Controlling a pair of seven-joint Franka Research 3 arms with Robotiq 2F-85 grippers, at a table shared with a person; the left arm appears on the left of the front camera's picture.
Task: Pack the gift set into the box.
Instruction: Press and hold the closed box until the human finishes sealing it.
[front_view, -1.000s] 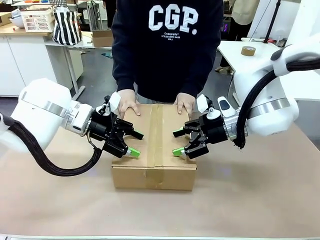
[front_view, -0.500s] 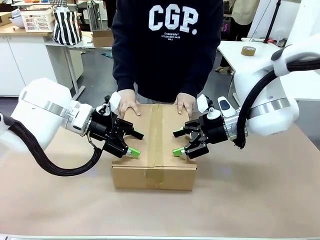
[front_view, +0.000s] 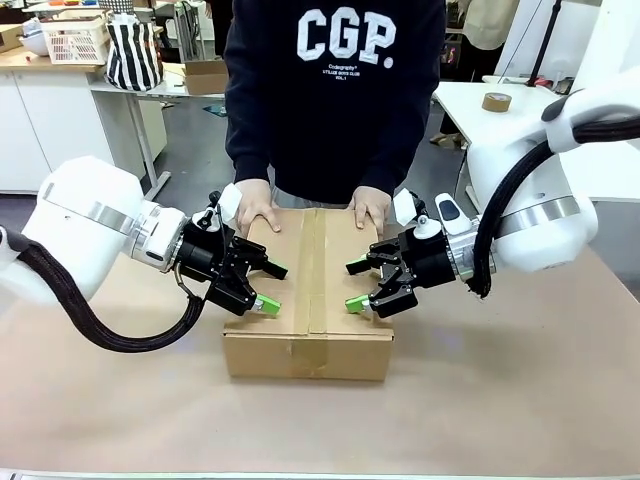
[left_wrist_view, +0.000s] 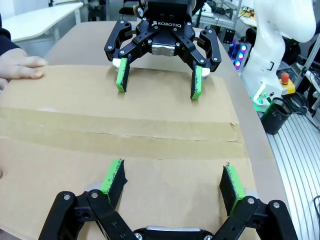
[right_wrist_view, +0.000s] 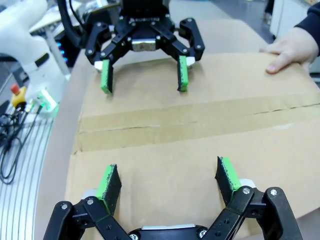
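Box (front_view: 270, 355) in the middle of the worktop (front_view: 480, 390) in the front view, brown corrugated card, top flaps folded shut, strip of tape (front_view: 316, 260) along the centre seam from near edge to far edge. Left gripper (front_view: 272, 288) in from picture left over the left half of the lid, fingers spread wide with nothing between them, lower green pad close to the card; contact not clear. Right gripper (front_view: 352, 285) mirrored over the right half, likewise splayed and empty. Person in a dark sweatshirt at the far side, both palms flat on the far edge of the lid: one hand (front_view: 255, 208) just behind the left gripper, other hand (front_view: 372, 205) just behind the right gripper. Next, left wrist view: left gripper (left_wrist_view: 172, 180) at the bottom edge, green pads far apart above bare card of the box (left_wrist_view: 65, 95), tape (left_wrist_view: 125, 132) across the picture just beyond them, right gripper (left_wrist_view: 159, 79) facing from the opposite side of the lid with its pads also apart, part of a hand (left_wrist_view: 20, 67) resting on the card at picture left. Last, right wrist view: right gripper (right_wrist_view: 169, 179) wide and unladen at the bottom edge over the box (right_wrist_view: 165, 155), tape (right_wrist_view: 190, 122) ahead of it, left gripper (right_wrist_view: 144, 75) opposite with pads parted, a hand (right_wrist_view: 290, 47) pressed on the lid at picture right.
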